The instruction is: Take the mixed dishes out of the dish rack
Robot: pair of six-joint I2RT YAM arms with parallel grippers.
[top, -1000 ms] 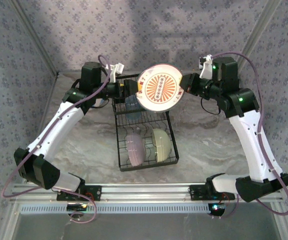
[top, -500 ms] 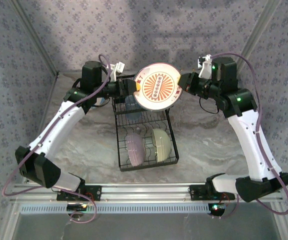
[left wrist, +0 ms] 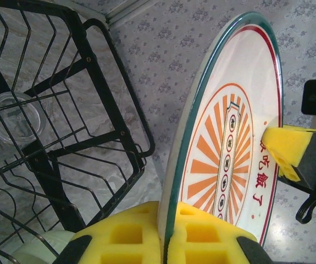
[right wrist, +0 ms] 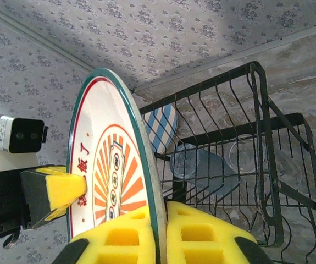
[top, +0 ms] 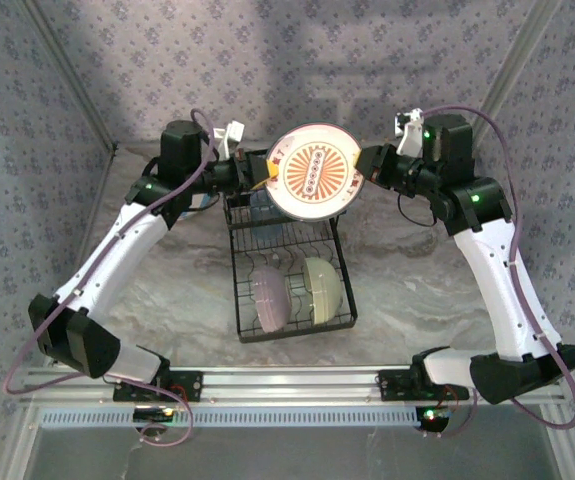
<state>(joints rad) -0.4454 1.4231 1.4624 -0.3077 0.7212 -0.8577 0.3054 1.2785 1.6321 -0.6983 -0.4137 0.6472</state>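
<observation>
The cream plate with the orange centre pattern hangs upright above the far end of the black wire dish rack. My left gripper is shut on its left rim, and my right gripper is shut on its right rim. In the left wrist view the plate is pinched edge-on in my left gripper. The right wrist view has the plate in my right gripper. A lavender bowl and a pale yellow-green bowl stand in the rack's near section.
Behind the held plate, a blue-and-white striped plate lies on the table left of the rack, and a translucent blue cup sits in the rack's far part. A clear cup lies under the wires. Patterned walls close in the back and both sides; marbled table lies left and right of the rack.
My left gripper has moved in to the plate's left rim and shut on it. The plate, held by the right gripper throughout, has shifted slightly up and left.
</observation>
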